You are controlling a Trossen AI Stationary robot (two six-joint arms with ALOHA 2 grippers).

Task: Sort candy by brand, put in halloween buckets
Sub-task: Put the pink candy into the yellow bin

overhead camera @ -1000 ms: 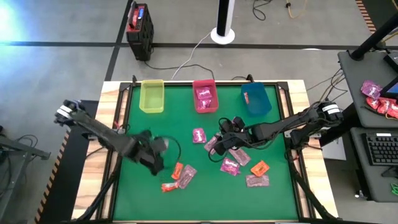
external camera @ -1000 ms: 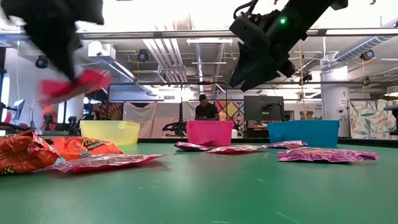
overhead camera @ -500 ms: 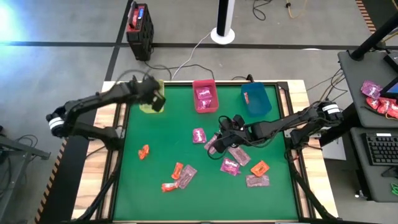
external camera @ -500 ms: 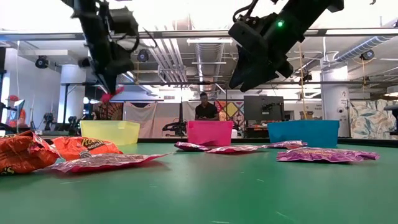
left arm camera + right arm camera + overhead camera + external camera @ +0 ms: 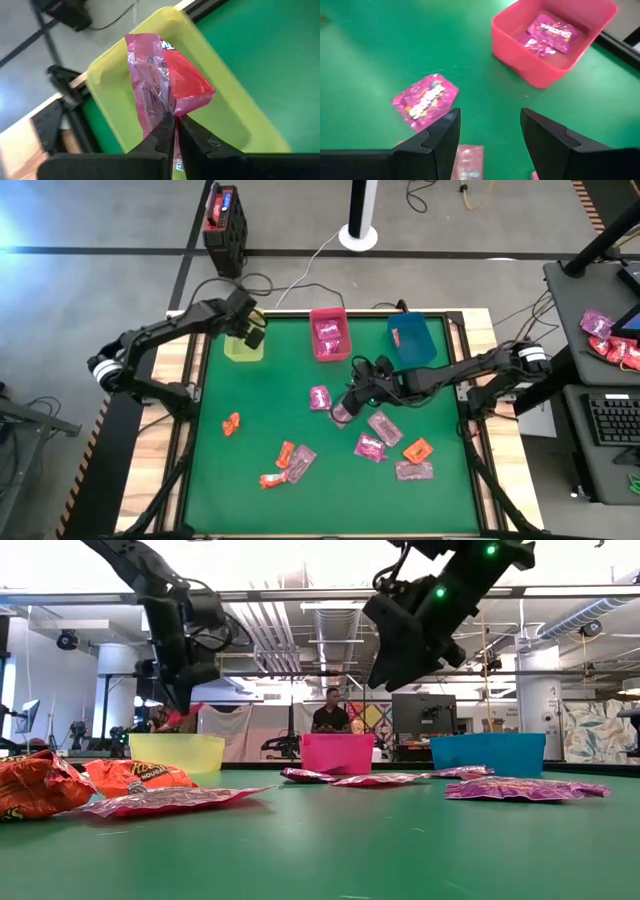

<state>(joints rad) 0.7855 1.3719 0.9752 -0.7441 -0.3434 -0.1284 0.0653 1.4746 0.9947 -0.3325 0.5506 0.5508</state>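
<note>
- Candy sorting partly done: the pink-red translucent plastic bin holds magenta packets, the blue-teal bin shows one orange-red piece; about ten packets lie loose on the green counter.
- Left gripper: fingers clamped on a red-and-clear wrapped packet, directly over the yellow-green bin; its walls ring the packet.
- Right gripper: fingers apart, above a pale pinkish-clear packet, open counter around.

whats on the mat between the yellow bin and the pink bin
Nothing. In the high view, bare green mat separates the yellow bin from the pink bin. The left hand holds a red packet over the yellow bin.
</note>
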